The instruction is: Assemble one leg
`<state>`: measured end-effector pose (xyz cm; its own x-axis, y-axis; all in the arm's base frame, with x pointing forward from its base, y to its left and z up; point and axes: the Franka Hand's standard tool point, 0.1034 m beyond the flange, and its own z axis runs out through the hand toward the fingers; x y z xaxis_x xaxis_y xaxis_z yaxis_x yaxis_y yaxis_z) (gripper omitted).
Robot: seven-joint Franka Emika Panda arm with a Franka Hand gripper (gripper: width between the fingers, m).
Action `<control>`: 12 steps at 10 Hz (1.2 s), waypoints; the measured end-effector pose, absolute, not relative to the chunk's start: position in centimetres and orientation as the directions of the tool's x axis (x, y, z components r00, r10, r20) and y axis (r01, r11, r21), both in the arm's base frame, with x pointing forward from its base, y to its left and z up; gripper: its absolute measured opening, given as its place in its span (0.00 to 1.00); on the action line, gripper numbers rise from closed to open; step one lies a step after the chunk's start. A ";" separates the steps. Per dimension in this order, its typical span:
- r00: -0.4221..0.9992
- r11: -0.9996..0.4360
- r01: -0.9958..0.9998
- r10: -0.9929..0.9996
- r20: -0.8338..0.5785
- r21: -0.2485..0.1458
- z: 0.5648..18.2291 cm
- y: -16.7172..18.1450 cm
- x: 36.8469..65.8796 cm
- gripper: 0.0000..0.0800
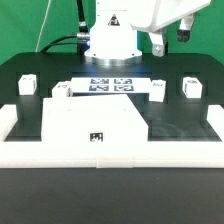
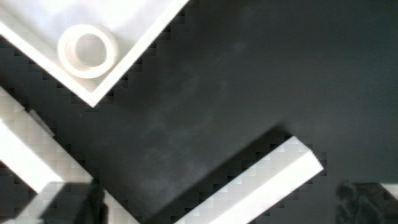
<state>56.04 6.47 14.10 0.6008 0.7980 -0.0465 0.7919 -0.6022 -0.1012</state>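
The leg (image 1: 191, 86) stands on the black table (image 1: 30, 108) at the exterior view's far right, well apart from the gripper.

The large white panel (image 1: 92, 122) lies flat at the front centre. Behind it lies the marker board (image 1: 110, 85). The gripper (image 1: 170, 38) hangs high above the table; the wrist view shows its fingers (image 2: 54, 205) spread wide, holding nothing. Three other legs (image 1: 158, 91) (image 1: 62, 90) (image 1: 27, 85) flank the board.
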 end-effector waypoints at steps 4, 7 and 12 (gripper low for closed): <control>0.601 -0.602 0.792 0.798 -0.047 -0.101 14.1 6.4 56.0 0.81; 0.601 -0.602 0.792 0.798 -0.047 -0.101 14.1 6.4 56.0 0.81; 0.599 -0.601 0.793 0.799 -0.048 -0.102 14.0 6.3 55.9 0.81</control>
<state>55.95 6.30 13.97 0.5992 0.7992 -0.0477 0.7931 -0.6006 -0.1015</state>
